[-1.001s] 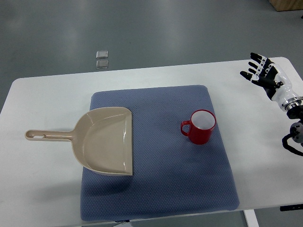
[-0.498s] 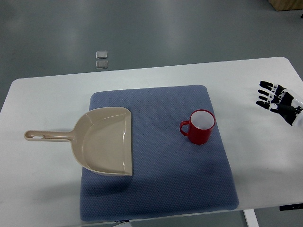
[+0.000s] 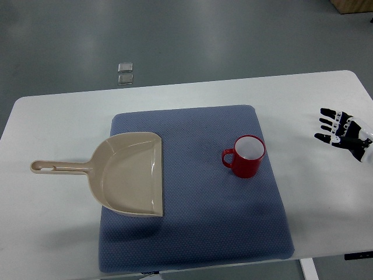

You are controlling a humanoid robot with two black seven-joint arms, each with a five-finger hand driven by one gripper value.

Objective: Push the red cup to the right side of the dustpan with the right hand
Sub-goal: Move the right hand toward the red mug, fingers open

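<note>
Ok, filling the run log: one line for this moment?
right hand: open, off mat, apart from cup | red cup: upright on mat | dustpan: left of cup

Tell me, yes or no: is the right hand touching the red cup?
No. The right hand hovers open near the table's right edge, well apart from the red cup on the blue mat.

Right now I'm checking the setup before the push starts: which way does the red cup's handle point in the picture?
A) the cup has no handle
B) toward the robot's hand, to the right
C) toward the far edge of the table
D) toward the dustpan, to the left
D: the red cup stands upright on the blue mat, its handle sticking out on the left, the side where the dustpan lies.
</note>
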